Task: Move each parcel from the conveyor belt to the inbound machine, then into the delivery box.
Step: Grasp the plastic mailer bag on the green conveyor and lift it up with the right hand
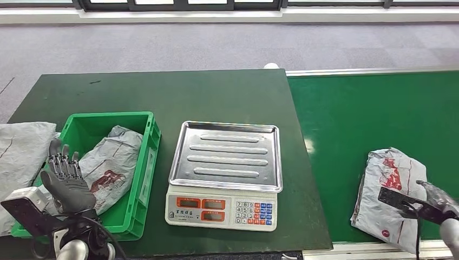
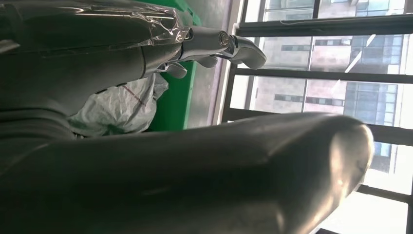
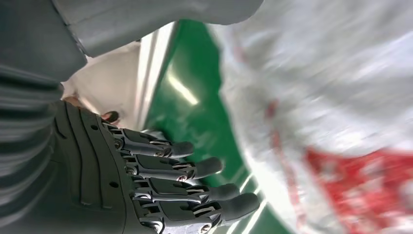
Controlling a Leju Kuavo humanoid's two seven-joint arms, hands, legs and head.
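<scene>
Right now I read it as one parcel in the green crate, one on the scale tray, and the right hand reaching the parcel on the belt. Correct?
Not quite: the scale tray is bare in the head view. One parcel does lie in the green crate, and the right hand is at the belt parcel.

The right hand (image 1: 437, 199) is chopped off by the head view's right edge, so its grip can't be made out. The parcel (image 1: 387, 195) at the conveyor belt's (image 1: 352, 135) near edge is smeared with motion blur in the right wrist view. The bagged parcel (image 1: 111, 168) in the green crate (image 1: 142, 162) is partly hidden by the left hand (image 1: 65, 179). Another grey bag (image 1: 19, 151) is cut at the left edge.
</scene>
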